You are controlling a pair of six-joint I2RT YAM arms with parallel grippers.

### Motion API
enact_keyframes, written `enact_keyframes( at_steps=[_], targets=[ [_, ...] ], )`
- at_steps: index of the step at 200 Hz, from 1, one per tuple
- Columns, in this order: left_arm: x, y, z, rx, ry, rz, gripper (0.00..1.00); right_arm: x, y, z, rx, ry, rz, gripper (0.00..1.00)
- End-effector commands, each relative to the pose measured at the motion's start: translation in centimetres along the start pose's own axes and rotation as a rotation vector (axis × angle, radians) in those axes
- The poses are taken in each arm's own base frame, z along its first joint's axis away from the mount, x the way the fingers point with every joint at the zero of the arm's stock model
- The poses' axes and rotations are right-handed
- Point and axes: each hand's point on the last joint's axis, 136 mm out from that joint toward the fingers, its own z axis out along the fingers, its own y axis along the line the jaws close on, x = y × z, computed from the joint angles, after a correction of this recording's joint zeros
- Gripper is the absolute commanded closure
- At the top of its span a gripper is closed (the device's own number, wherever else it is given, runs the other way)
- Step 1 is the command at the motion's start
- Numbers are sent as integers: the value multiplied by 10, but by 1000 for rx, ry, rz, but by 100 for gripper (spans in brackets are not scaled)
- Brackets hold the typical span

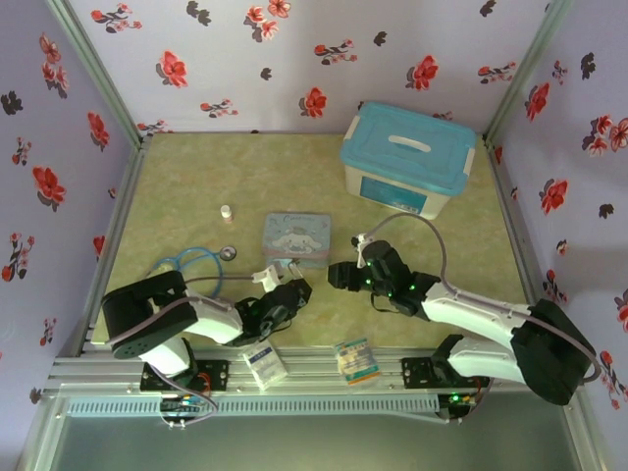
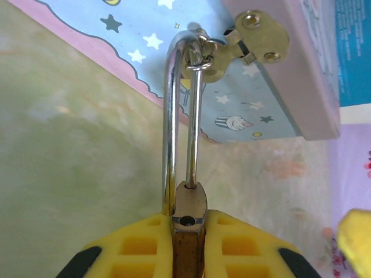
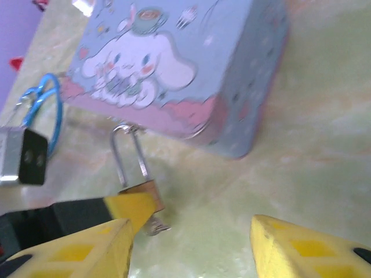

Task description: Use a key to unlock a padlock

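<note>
- Small brass-gold padlock (image 2: 190, 223), its thin shackle hooked through the hasp (image 2: 255, 37) of the pastel cartoon tin (image 3: 174, 63) (its 6 o'clock edge).
- Left gripper (image 2: 189, 231): yellow fingers (image 2: 136, 246) clamp the lock's body.
- Right gripper (image 3: 190, 226), at the lock's 3 o'clock: jaws apart, empty.

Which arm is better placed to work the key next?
Probably right: the right claw is open, facing the key under the padlock; the left claw is shut on the padlock, steadying it.
</note>
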Motion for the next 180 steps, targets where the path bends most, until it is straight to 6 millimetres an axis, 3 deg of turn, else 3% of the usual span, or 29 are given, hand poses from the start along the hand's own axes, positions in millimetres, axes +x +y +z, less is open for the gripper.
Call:
enact_keyframes(
  at_steps=[1, 54, 87, 180],
  targets=[
    [-6, 25, -7, -155, 15, 163, 91, 13, -40, -3, 222, 80, -48, 44],
    [-28, 23, -25, -336, 38, 412, 85, -12, -27, 16, 211, 38, -2, 44],
    [-29, 26, -25, -466, 95, 556, 86, -25, -18, 17, 193, 3, 2, 45],
    [-23, 42, -13, -642, 174, 674, 83, -27, -14, 22, 176, 3, 11, 45]
  ],
)
